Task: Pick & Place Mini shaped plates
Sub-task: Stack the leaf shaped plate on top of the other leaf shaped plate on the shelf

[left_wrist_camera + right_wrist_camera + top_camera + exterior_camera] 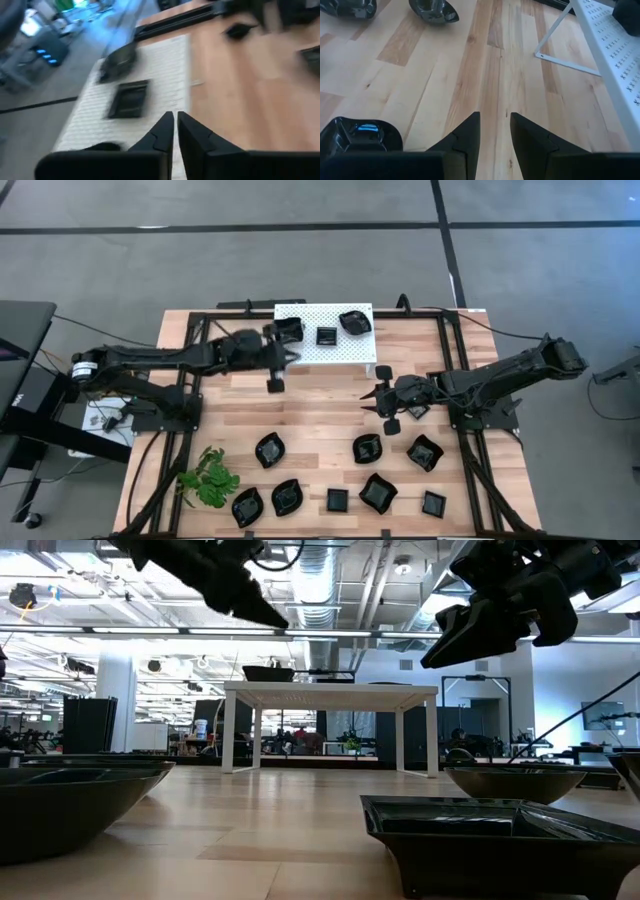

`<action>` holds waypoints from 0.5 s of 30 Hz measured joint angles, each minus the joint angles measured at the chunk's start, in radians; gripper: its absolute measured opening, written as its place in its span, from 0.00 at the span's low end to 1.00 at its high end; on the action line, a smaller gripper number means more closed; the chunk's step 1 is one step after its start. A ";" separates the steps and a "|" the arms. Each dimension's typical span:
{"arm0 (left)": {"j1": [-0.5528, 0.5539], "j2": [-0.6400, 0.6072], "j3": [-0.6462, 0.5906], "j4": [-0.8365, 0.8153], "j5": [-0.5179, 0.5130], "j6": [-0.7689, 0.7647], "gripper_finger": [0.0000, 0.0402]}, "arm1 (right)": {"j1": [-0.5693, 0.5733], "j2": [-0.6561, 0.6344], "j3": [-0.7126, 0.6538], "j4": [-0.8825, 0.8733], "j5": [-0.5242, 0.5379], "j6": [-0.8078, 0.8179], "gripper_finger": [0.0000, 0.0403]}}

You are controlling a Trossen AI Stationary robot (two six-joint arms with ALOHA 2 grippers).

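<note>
Your left gripper (291,356) sits at the near-left edge of the white perforated platform (345,350), its fingers (165,131) pressed nearly together with nothing between them, so you carry no dish. Just beside its tips lies a wavy-edged plate (288,330) on the platform; further along rest a square plate (327,335) and a leaf-shaped plate (353,321). It looks as though a placement is just finished on this side, and your next move calls for backing clear of the platform without nudging that nearest dish, then going for one of the black plates still on the wooden table.

Your right gripper (378,397) hovers low over the bare table (320,405) with its fingers (465,132) spread and empty. Bare table lies just ahead of it, a curved plate off to its side. To pick one, you need to straddle a rim squarely before closing, since the glossy edges may slip
</note>
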 joint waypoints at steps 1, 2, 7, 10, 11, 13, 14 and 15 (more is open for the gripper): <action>-0.027 0.002 0.000 -0.001 0.000 -0.022 0.08 | 0.000 0.000 0.000 0.000 0.000 0.008 0.25; -0.052 0.008 0.000 0.004 0.000 -0.043 0.10 | 0.000 0.000 0.000 0.001 0.000 0.019 0.25; -0.179 0.035 0.000 0.001 0.001 -0.128 0.16 | 0.000 0.001 0.000 0.016 0.000 0.043 0.25; -0.235 0.050 0.000 0.005 0.003 -0.174 0.18 | 0.003 0.003 0.000 0.035 -0.007 0.043 0.25; -0.250 0.052 0.000 0.005 0.003 -0.190 0.18 | 0.006 0.003 0.000 0.035 -0.022 0.043 0.25; -0.276 0.058 0.000 0.009 0.002 -0.222 0.18 | 0.019 0.003 0.000 0.034 -0.062 0.043 0.25; -0.286 0.061 0.000 0.009 0.002 -0.230 0.17 | 0.030 0.003 0.000 0.035 -0.081 0.045 0.25; -0.296 0.061 -0.001 0.005 0.002 -0.232 0.17 | 0.043 0.003 0.000 0.036 -0.096 0.048 0.25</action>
